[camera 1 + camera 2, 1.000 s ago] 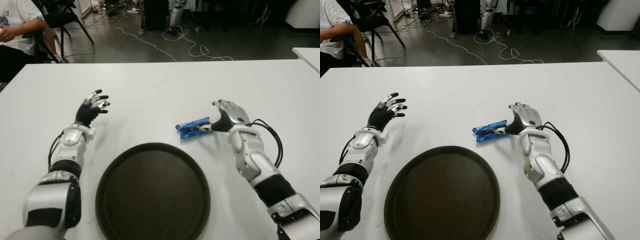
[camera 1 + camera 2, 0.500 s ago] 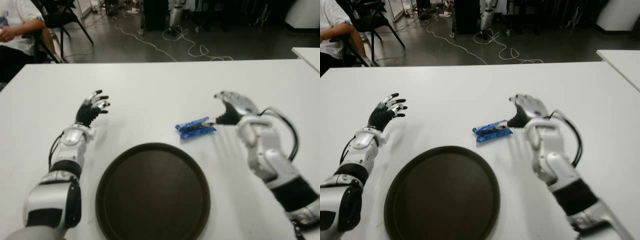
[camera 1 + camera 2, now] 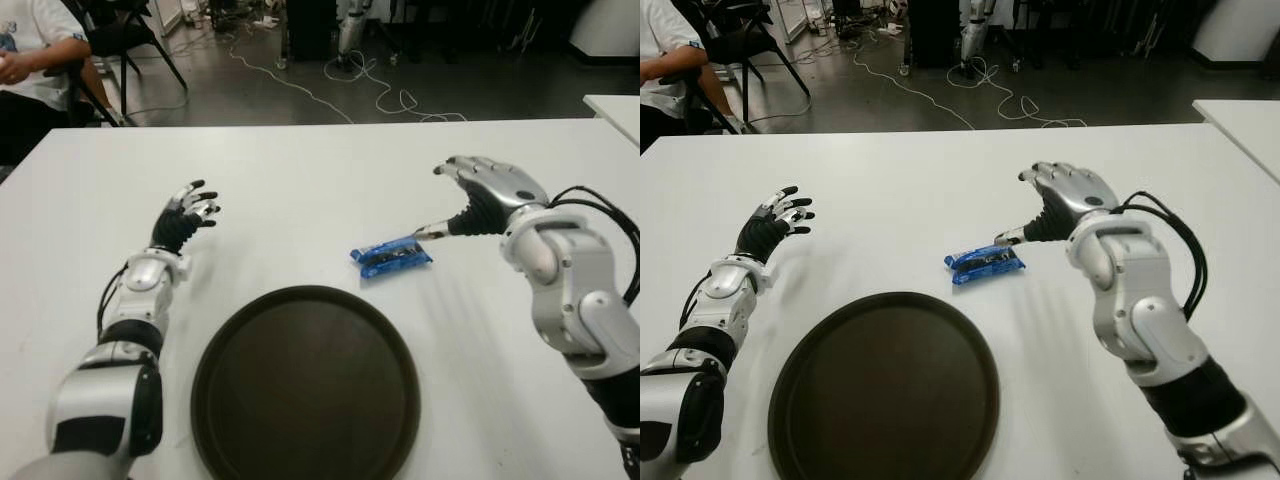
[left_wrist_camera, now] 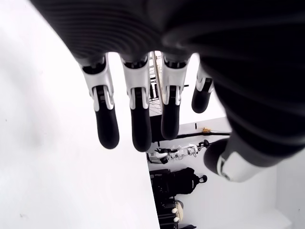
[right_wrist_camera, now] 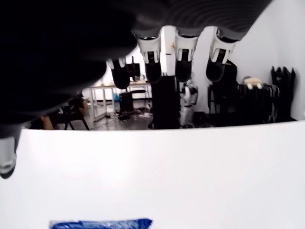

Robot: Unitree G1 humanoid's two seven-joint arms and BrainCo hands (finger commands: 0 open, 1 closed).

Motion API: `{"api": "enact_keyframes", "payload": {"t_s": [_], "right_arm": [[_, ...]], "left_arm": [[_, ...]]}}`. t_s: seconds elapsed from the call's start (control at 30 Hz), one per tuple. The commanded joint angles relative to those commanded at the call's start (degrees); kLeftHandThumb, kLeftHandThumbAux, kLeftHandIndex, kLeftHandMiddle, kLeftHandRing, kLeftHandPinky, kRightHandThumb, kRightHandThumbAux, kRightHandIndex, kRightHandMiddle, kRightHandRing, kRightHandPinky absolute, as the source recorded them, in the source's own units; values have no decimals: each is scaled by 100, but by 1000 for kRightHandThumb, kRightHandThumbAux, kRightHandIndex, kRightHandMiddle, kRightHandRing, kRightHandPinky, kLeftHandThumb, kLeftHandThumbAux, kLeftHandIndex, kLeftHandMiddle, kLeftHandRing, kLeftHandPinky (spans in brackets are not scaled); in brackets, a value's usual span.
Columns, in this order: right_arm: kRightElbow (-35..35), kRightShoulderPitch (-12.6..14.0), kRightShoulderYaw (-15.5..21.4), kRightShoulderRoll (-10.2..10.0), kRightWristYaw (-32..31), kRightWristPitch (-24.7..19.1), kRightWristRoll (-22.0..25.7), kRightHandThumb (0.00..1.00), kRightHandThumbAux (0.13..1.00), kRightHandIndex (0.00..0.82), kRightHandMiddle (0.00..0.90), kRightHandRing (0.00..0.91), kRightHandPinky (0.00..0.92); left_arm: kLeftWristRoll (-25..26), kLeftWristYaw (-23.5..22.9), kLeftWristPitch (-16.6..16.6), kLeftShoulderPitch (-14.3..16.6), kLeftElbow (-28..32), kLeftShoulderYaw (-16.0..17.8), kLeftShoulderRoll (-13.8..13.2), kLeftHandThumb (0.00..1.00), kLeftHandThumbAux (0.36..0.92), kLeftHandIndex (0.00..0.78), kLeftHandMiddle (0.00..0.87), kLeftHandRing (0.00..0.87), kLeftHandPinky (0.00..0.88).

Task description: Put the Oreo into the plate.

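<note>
My right hand [image 3: 480, 200], fingers spread and empty, hovers right of centre beside the Oreo [image 3: 392, 257], poised to grasp. Plate [image 3: 306, 385] waits below. Left hand [image 3: 185, 215] idle, open, mid-left.

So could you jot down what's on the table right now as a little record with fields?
Oreo: blue packet lying on the white table, just beyond the plate, not in it
Plate: dark, round, bare
Right hand: fingers spread, raised beside the packet, holding nothing
Left hand: open, idle, to the plate's left
Background: person seated
</note>
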State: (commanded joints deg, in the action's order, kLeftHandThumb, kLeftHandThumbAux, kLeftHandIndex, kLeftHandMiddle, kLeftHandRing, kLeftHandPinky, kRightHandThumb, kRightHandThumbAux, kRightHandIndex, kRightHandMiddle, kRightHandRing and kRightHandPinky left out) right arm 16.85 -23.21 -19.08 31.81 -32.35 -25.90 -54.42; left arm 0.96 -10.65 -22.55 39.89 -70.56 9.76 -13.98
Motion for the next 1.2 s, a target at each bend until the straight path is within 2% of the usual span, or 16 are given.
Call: {"api": "enact_keyframes", "payload": {"t_s": [0.13, 0.23, 0.37, 0.57, 0.77, 1.2], "right_arm": [[-115, 33, 112, 53, 53, 268, 244, 0, 437, 2, 51, 22, 33], [-486, 3, 233, 174, 21, 762, 704, 0, 434, 0, 50, 20, 28], [-708, -99, 254, 253, -158, 1118, 1013, 0, 421, 0, 48, 19, 27], [-1208, -296, 141, 187, -183, 1511, 1285, 0, 406, 0, 38, 17, 26], [-1242, -365, 152, 263, -409, 1624, 1457, 0, 415, 0, 35, 17, 26], [-1377, -459, 110, 245, -584, 1642, 1477, 0, 409, 0, 38, 31, 40]], "left_arm": [[-11, 8, -27, -5, 8, -8, -1, 209, 613, 106, 230, 253, 311], [-9, 5, -50, -13, 23, -6, -2, 205, 609, 107, 229, 255, 320], [-6, -12, -49, -14, 28, -7, -7, 211, 604, 103, 229, 258, 328], [-10, -37, -41, -15, 31, -16, -13, 213, 605, 103, 229, 260, 331], [9, -40, -36, -19, 36, 1, -5, 217, 621, 105, 228, 260, 333], [-42, -1, -29, -27, 26, -39, -19, 200, 625, 99, 218, 249, 314]]}}
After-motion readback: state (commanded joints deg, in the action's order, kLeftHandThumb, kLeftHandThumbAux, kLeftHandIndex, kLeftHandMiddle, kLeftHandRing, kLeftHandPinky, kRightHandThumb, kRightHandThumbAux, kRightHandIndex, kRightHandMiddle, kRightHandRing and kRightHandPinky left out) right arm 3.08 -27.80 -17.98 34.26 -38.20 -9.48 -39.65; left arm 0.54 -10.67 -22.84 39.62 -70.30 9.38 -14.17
